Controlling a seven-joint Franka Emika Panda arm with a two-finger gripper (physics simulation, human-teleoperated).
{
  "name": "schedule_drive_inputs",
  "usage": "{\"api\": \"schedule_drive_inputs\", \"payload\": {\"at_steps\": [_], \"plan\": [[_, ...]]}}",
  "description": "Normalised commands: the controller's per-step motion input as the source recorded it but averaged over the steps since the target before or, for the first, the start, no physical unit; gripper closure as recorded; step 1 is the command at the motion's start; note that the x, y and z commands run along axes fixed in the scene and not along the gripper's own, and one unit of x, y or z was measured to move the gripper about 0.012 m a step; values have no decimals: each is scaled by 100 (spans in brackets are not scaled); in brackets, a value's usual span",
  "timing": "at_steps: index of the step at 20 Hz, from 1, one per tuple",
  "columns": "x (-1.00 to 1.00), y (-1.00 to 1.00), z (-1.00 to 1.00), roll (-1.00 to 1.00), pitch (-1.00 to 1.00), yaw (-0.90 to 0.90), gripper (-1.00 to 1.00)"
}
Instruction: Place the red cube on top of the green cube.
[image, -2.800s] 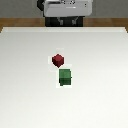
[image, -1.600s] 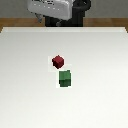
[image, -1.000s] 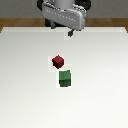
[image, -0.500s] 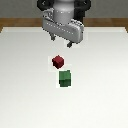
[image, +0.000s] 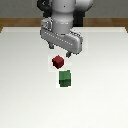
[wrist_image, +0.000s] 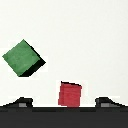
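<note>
The red cube (image: 58, 61) sits on the white table, with the green cube (image: 64, 78) just in front of it and a small gap between them. My gripper (image: 60, 52) hangs right above the red cube, jaws open, fingers on either side and not touching it. In the wrist view the red cube (wrist_image: 69, 94) lies between my two fingertips (wrist_image: 20, 102), and the green cube (wrist_image: 21, 58) lies apart from it, turned at an angle.
The white table (image: 25, 90) spreads around both cubes. A wooden floor strip (image: 15, 22) shows behind the table's far edge.
My gripper has come down from the back of the table toward the red cube and now hangs just above it. The cubes have not moved.
</note>
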Motion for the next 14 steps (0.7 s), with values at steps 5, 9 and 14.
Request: {"api": "schedule_drive_inputs", "payload": {"at_steps": [5, 9, 14], "plan": [[0, 0, -20, 0, 0, 0, -100], [0, 0, -50, 0, 0, 0, -100], [0, 0, -40, 0, 0, 0, 100]]}}
